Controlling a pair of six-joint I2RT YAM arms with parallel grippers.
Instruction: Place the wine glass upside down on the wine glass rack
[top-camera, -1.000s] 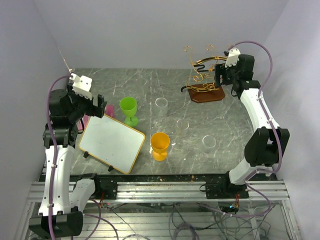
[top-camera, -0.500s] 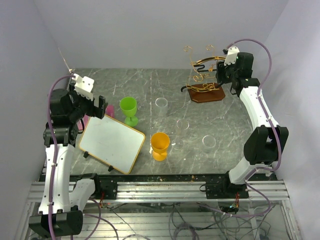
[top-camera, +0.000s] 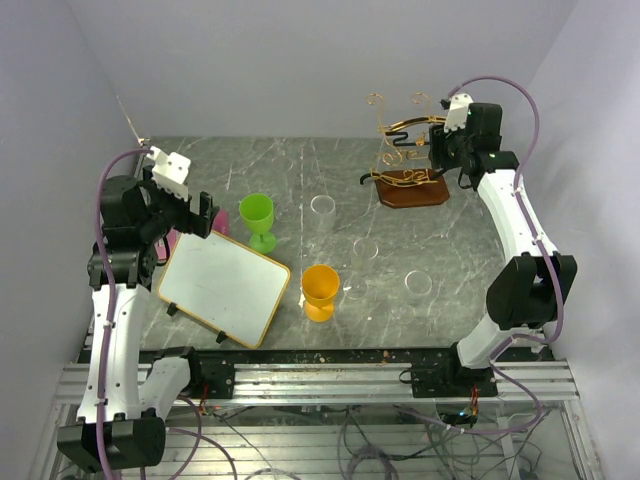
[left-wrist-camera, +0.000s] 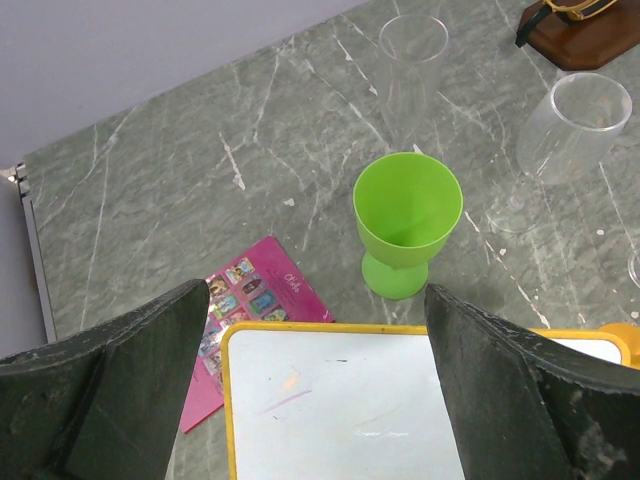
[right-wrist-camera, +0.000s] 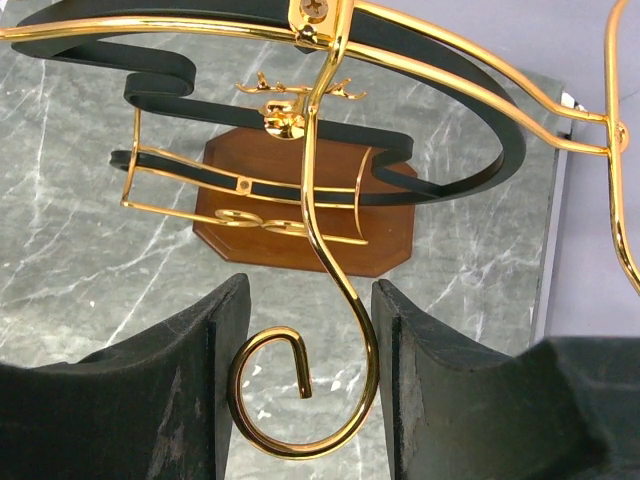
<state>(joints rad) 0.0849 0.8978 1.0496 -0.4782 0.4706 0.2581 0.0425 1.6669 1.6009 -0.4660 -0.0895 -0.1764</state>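
The wine glass rack (top-camera: 410, 186) stands at the back right, gold and black wire on a reddish-brown wooden base (right-wrist-camera: 300, 215). My right gripper (top-camera: 441, 150) is up at its right side, and its jaws close on one of the rack's gold curled hooks (right-wrist-camera: 300, 400), touching it on both sides. A clear stemmed wine glass (top-camera: 364, 252) stands upright mid-table; it also shows in the left wrist view (left-wrist-camera: 575, 125). My left gripper (top-camera: 199, 216) is open and empty above the whiteboard (left-wrist-camera: 340, 400), far from the glass.
A green goblet (top-camera: 257, 217) and an orange goblet (top-camera: 320, 290) stand near the yellow-framed whiteboard (top-camera: 224, 286). Two more clear glasses stand at the middle back (top-camera: 322, 211) and at the right front (top-camera: 417, 285). A pink card (left-wrist-camera: 245, 300) lies by the board.
My right gripper has shifted slightly along the rack. My left arm has barely moved.
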